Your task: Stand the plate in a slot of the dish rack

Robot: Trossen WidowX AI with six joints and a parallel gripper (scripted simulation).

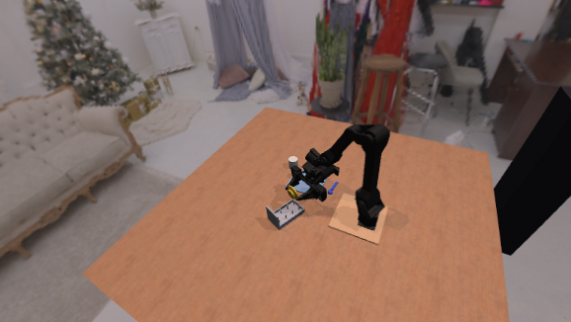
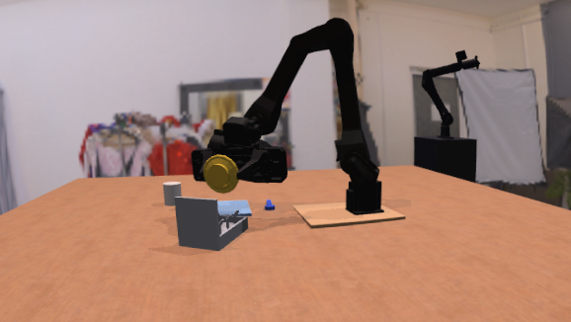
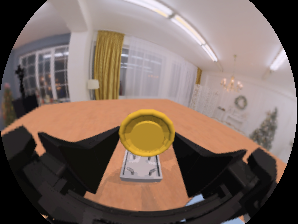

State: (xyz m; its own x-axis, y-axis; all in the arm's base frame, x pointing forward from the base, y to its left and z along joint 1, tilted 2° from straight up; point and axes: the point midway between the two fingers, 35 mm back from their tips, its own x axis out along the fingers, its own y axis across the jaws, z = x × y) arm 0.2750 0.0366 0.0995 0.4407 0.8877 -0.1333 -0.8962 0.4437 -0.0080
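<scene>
A small yellow plate (image 1: 292, 193) (image 2: 220, 174) (image 3: 147, 134) is held off the table by its opposite edges, standing roughly upright. My gripper (image 1: 293, 193) (image 2: 220, 173) (image 3: 147, 132) is shut on it, one finger at each side of its rim. The grey dish rack (image 1: 273, 217) (image 2: 198, 223) (image 3: 141, 178) sits on the table, with a tall solid wall at one end and short dark pegs in its light base. In the wrist view the plate appears above the rack and hides its far part. The plate is well above the rack's height in the exterior view, not touching it.
A blue mat (image 2: 236, 207) (image 3: 200, 201) lies beside the rack, partly under the gripper. A pale cup (image 1: 292, 162) (image 2: 172, 194) stands behind the mat. A small blue utensil (image 1: 333, 188) (image 2: 269, 205) lies between the mat and the arm's wooden base board (image 1: 346, 224) (image 2: 321, 220).
</scene>
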